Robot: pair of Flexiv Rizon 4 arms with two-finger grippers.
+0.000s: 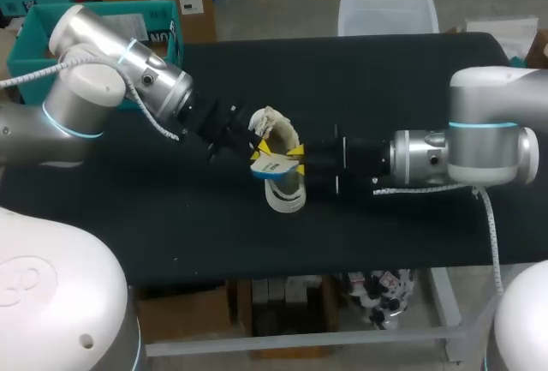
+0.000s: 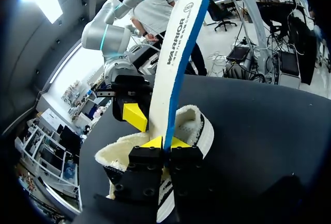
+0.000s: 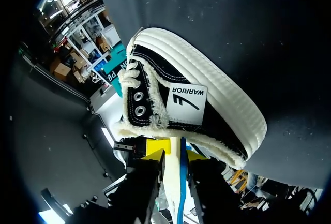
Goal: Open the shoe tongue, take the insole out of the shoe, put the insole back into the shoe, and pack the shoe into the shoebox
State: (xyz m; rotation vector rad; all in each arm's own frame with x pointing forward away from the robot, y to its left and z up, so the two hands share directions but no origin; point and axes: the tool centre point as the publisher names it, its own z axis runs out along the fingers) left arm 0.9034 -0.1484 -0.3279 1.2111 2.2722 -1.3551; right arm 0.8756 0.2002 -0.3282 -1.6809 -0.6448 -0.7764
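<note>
Black cloth covers the counter (image 1: 171, 217), faintly speckled, with the fleece-lined shoe (image 1: 287, 195) at its middle. Left pincer (image 2: 166, 142) pinches the blue-edged insole (image 2: 176, 63) just above the shoe's opening. Right pincer (image 3: 176, 151) meets it from opposite; whether it grips too is unclear.

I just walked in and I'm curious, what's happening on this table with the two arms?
Both arms meet at a shoe lying in the middle of the black table. The left hand is shut on the white, blue-edged insole, holding it upright at the shoe's fleecy opening. The right hand is close against the insole from the opposite side; whether it grips too is unclear.
</note>
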